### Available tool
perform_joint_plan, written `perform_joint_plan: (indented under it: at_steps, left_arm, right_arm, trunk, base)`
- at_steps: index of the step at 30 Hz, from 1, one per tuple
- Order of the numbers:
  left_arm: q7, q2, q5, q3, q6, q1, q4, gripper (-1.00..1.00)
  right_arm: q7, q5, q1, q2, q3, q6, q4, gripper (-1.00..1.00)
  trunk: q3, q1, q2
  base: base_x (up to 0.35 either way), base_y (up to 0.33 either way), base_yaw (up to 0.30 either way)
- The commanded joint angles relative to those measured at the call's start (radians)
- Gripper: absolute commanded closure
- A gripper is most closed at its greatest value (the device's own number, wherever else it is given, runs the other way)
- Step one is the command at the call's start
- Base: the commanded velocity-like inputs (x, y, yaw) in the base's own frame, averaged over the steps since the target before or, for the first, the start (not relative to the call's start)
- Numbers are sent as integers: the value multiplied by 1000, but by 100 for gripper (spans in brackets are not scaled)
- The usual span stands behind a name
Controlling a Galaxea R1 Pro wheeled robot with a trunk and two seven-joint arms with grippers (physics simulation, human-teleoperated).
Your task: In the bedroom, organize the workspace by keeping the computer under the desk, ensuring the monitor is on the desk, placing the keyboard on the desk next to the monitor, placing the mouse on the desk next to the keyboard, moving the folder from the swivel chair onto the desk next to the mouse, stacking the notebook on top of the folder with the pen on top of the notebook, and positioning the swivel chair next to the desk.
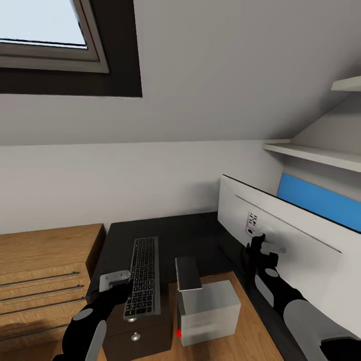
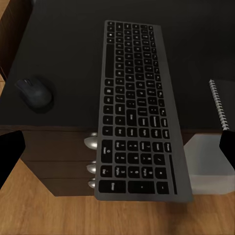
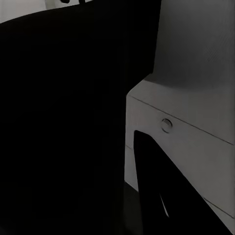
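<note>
One slim black-keyed keyboard (image 2: 139,112) overhanging the matte black desk (image 2: 63,54) edge.

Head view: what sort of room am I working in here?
Probably an attic bedroom set up as a home office: a skylight in the sloped wall, a black desk with keyboard and monitor.
</note>
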Motion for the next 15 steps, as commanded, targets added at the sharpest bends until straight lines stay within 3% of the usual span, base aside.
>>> perform_joint_plan:
  at_steps: [1,15]
  left_arm:
    - [9,0,11,-1,4,-1,-2,-100]
    - [9,3,10,3,4,0,-3,-100]
  right_arm:
    - [-7,-30,-1,-1,10,-4,4,100]
    - [-7,-28,0,-1,10,-4,3,100]
  trunk:
    - [-2,0,-1]
    - [-2,0,-1]
  base:
    - [0,0,0]
    - [0,0,0]
